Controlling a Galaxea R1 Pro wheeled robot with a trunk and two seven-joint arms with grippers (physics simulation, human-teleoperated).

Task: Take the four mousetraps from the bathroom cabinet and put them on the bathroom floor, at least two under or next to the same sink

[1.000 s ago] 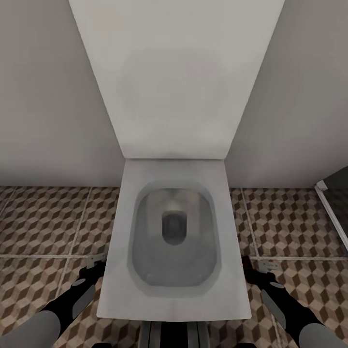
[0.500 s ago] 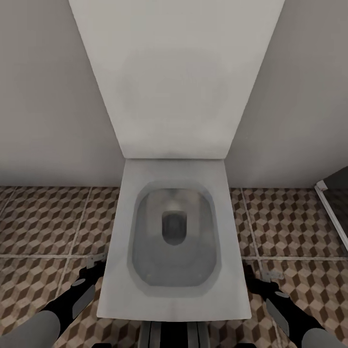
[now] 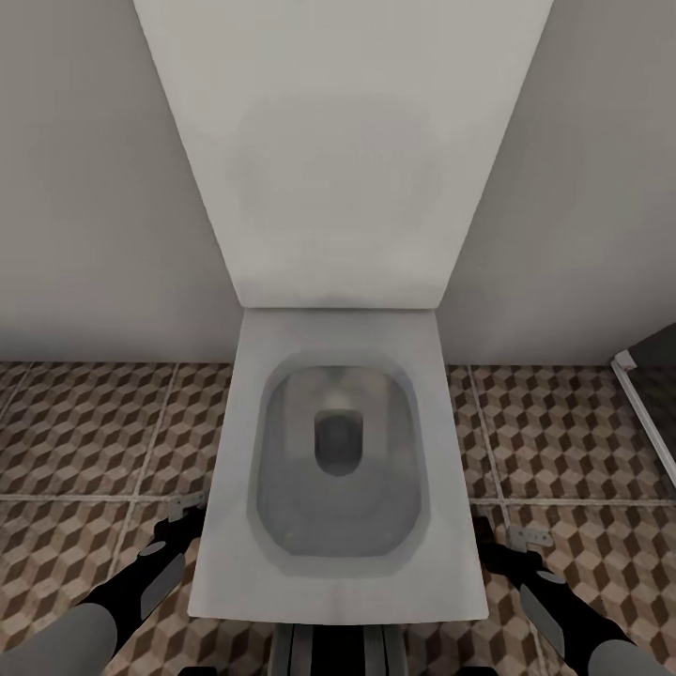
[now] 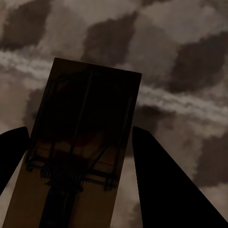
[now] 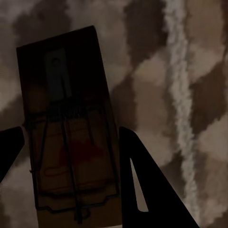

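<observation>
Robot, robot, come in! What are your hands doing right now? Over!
Left gripper shut on a mousetrap. Right gripper shut on another mousetrap. Both low over the bathroom floor. Toilet dead ahead between the arms.

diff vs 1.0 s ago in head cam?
The right hand drew back along the cube-patterned tile floor, toward the robot, holding a tan wooden mousetrap. The left hand, gripping another tan mousetrap, stayed put beside the white toilet; the view did not shift.
</observation>
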